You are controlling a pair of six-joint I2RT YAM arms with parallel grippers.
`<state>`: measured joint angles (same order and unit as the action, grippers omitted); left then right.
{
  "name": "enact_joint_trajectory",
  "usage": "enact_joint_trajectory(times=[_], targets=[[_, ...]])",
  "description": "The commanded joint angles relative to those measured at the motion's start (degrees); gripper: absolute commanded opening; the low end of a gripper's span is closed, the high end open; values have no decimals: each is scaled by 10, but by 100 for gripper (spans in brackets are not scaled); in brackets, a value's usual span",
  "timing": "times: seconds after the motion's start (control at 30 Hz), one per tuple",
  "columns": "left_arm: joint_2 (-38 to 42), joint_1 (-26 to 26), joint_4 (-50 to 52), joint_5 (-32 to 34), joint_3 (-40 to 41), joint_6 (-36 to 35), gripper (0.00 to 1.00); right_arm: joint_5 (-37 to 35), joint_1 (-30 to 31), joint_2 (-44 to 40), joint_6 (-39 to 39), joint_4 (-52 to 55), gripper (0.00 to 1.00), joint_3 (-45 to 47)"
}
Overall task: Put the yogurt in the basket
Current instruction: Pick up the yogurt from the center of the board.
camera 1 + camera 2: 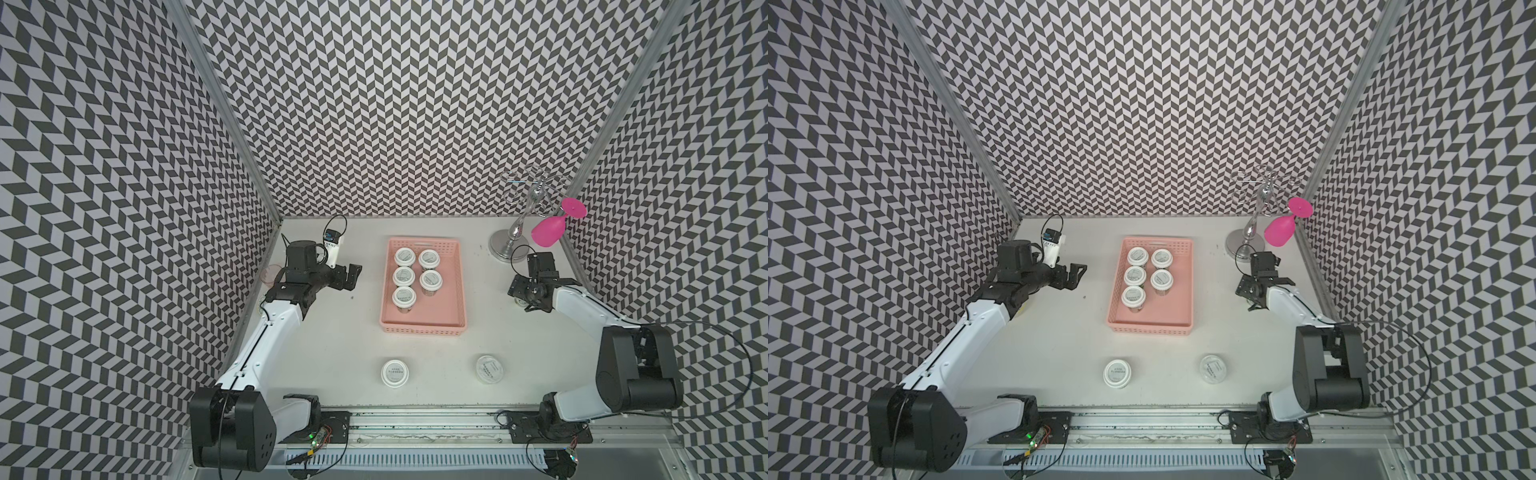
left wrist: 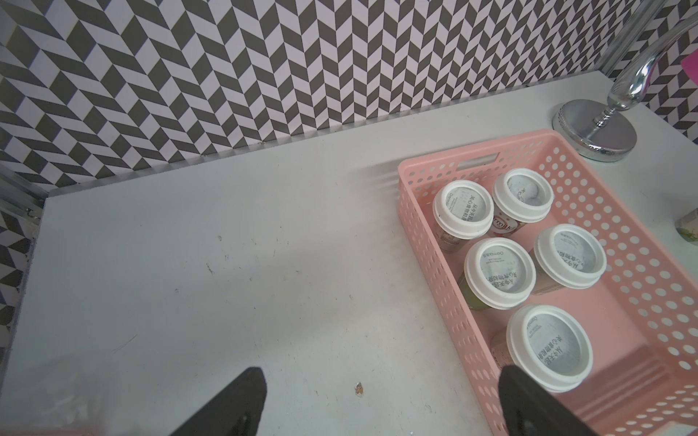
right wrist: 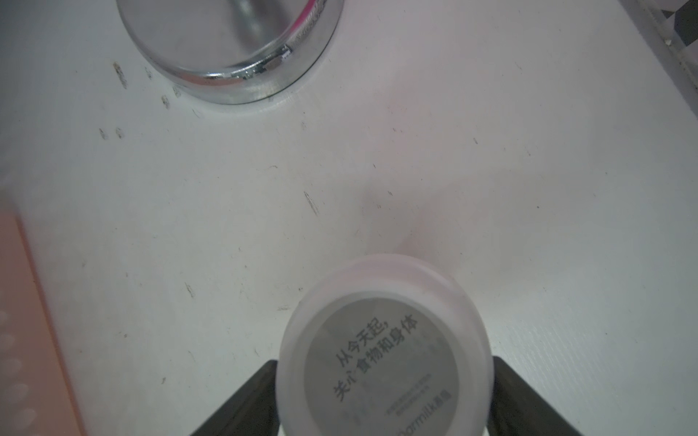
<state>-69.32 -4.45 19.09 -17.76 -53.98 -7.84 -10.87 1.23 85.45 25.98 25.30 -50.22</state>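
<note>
- Now the right gripper (image 1: 523,296) straddles a cup (image 3: 383,347), one jaw at each side below its top rim; whether they press it I cannot tell.
- Should they catch only the rim, the cup may slip or tip on the lift.
- Just ahead of the fingertips (image 3: 245,396) sits a stand (image 3: 234,49) with a glass (image 1: 548,232) hanging from it; a forward or high swing could knock either.
- Well apart to this gripper's left lies the basket (image 1: 423,331), five cups (image 1: 404,276) filling the part level with it; lowering onto those would topple one, so the bare part further back looks safer.
- Left gripper (image 2: 379,381) hangs wide open and empty, basket just to its right; both arms reaching in together could clash.
- Two more cups (image 1: 396,372) (image 1: 490,368) sit on the table (image 1: 332,332), well behind both grippers.
</note>
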Motion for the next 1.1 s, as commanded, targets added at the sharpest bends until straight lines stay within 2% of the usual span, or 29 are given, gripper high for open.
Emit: enact_joint_trajectory(times=[0.0,0.33,0.7,1.07], targets=[[-2,4,-9,-8,-1,4,100,-8,-4,2,-3,-18,81,-16],[0,5,-13,-11,3,4,100,4,-4,1,-6,-21,76,-14],[2,6,-14,-11,5,4,100,3,0,-14,-6,-18,75,-8],[11,17,-16,-14,8,7,100,-12,52,-68,1,23,76,-22]])
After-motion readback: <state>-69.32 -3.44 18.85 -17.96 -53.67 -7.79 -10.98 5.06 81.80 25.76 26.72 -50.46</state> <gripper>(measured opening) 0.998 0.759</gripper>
